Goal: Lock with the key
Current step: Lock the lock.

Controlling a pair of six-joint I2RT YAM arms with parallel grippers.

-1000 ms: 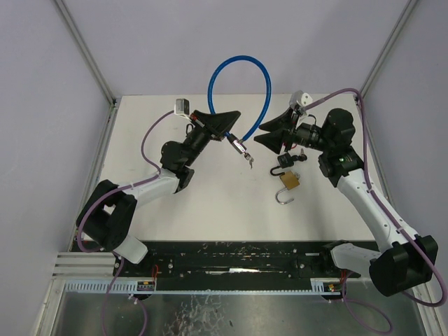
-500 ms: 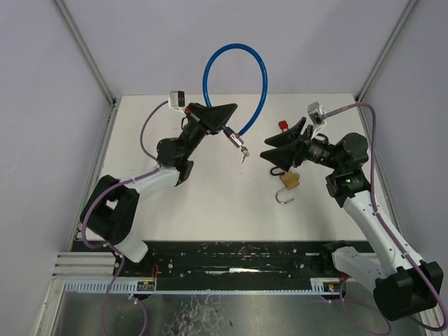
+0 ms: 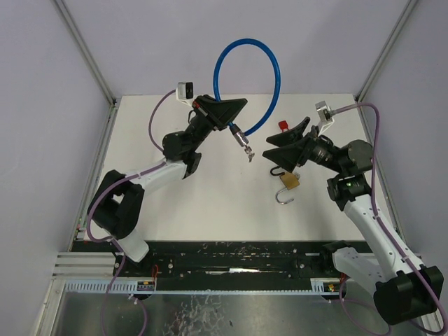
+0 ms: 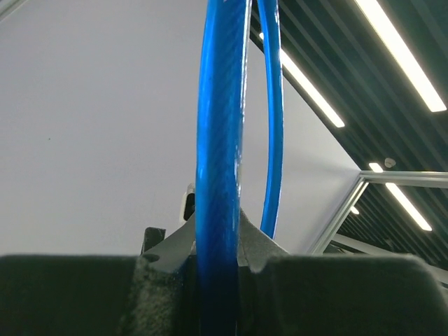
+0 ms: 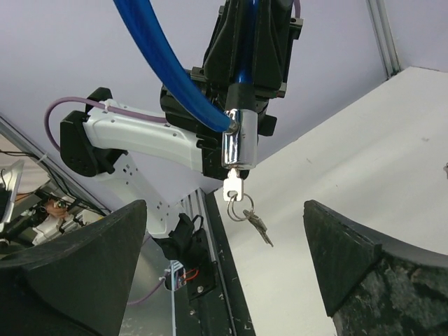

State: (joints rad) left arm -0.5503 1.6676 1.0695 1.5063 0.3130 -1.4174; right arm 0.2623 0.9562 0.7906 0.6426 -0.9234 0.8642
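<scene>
My left gripper (image 3: pixel 227 115) is shut on a blue cable lock (image 3: pixel 273 77) and holds it up above the table, the loop arching overhead. In the left wrist view the blue cable (image 4: pixel 222 140) runs up between the closed jaws of the left gripper (image 4: pixel 220 280). In the right wrist view the chrome lock cylinder (image 5: pixel 239 136) points down with the key (image 5: pixel 234 187) stuck in it and spare keys (image 5: pixel 255 222) dangling on a ring. My right gripper (image 5: pixel 225 262) stands wide open, facing the key from the right with nothing between its fingers; the right gripper (image 3: pixel 274 148) is a short gap from the key (image 3: pixel 246 150).
A brass padlock (image 3: pixel 290 180) with an open shackle lies on the white table under the right gripper, next to a black hook-shaped piece (image 3: pixel 278 170). A small red object (image 3: pixel 283 126) sits behind it. Grey enclosure walls and metal posts ring the table.
The right gripper has opened wide. The left arm has shifted the cable lock slightly right, and the hanging keys swing.
</scene>
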